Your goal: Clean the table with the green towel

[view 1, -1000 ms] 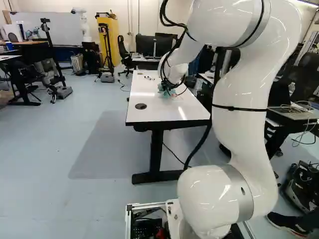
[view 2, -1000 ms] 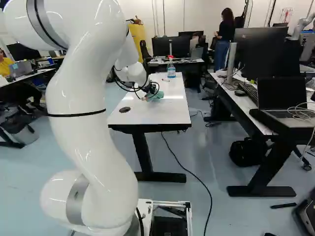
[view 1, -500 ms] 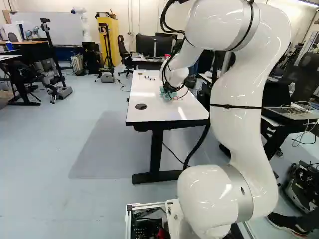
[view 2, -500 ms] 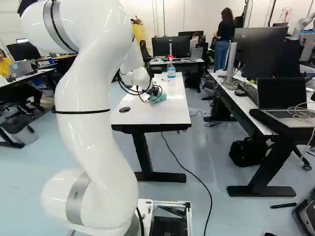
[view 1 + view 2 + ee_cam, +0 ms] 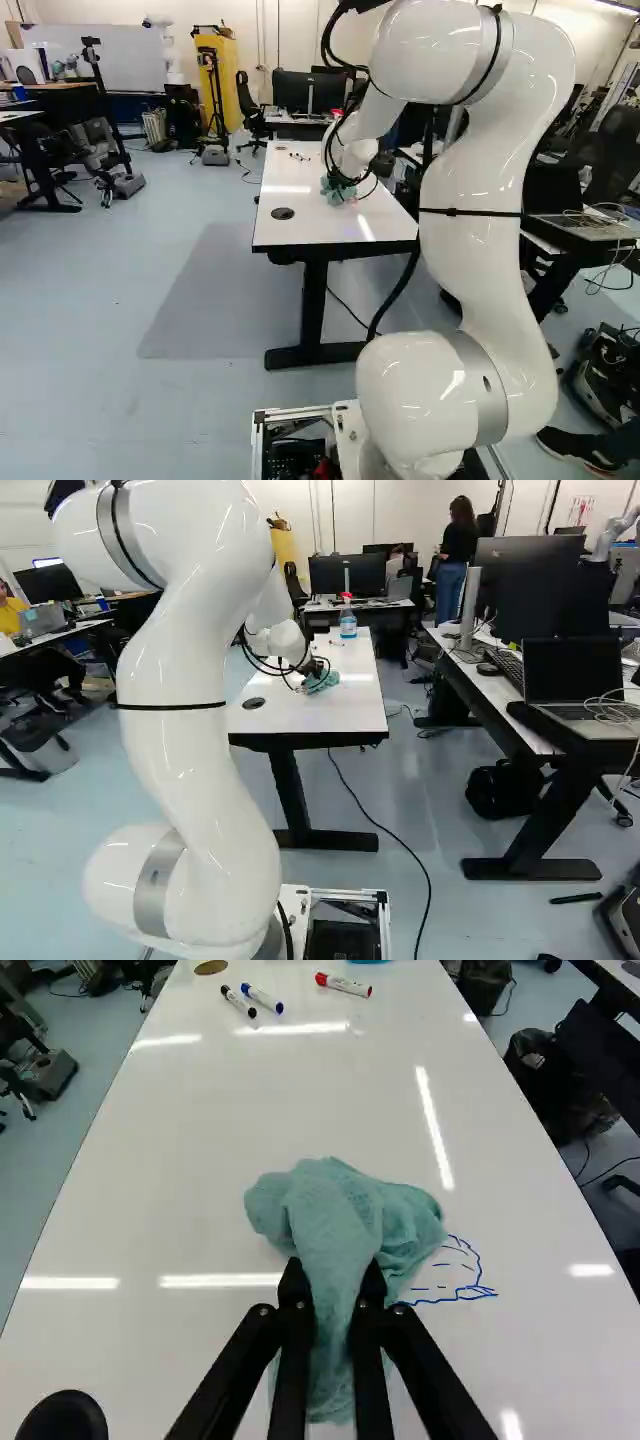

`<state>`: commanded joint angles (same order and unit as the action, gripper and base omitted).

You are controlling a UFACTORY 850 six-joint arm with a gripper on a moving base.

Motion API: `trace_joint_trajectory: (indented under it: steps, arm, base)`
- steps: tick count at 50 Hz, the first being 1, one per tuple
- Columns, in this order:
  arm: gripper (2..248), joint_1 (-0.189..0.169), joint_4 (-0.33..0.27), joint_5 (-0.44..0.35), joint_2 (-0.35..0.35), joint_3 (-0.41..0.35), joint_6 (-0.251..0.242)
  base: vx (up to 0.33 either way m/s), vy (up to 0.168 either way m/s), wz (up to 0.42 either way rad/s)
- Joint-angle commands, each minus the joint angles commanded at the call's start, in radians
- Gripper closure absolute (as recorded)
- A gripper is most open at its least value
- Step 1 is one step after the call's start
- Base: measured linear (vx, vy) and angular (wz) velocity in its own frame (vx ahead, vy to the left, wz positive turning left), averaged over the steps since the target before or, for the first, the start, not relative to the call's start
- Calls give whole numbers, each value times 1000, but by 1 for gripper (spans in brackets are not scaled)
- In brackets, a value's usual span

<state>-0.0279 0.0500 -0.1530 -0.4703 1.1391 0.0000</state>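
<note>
"Where's the green towel (image 5: pixel 345 1205)?"

"Bunched on the white table (image 5: pixel 190 1200), grasped by the gripper (image 5: pixel 335 1290), a finger on either side. Blue ink lines (image 5: pixel 470 1272) show right at its edge."

"How best to wipe them?"

"I'd press the loose folds flat, then sweep over the ink in overlapping strokes, fingertips clear of the surface, stopping short of the red-capped marker (image 5: pixel 345 985) beyond."

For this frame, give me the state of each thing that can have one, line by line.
Gripper: shut on the towel
Green towel: bunched, gripped
Blue drawing: not wiped off
Red marker, blue marker, black marker: lying flat
Spray bottle: upright
Black laptop: open
</note>
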Motion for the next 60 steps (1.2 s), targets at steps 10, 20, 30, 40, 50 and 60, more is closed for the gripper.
trace_joint_trajectory:
  steps: [10, 20, 30, 40, 50, 60]
  arm:
    - [207, 0, 0, 23, 0, 0, 0]
    - [207, 0, 0, 48, 0, 0, 0]
    - [207, 0, 0, 69, 0, 0, 0]
    - [207, 0, 0, 70, 0, 0, 0]
    - [207, 0, 0, 71, 0, 0, 0]
    - [207, 0, 0, 71, 0, 0, 0]
  base:
    - [0, 0, 0]
    - [0, 0, 0]
    - [0, 0, 0]
    - [0, 0, 0]
    - [0, 0, 0]
    - [0, 0, 0]
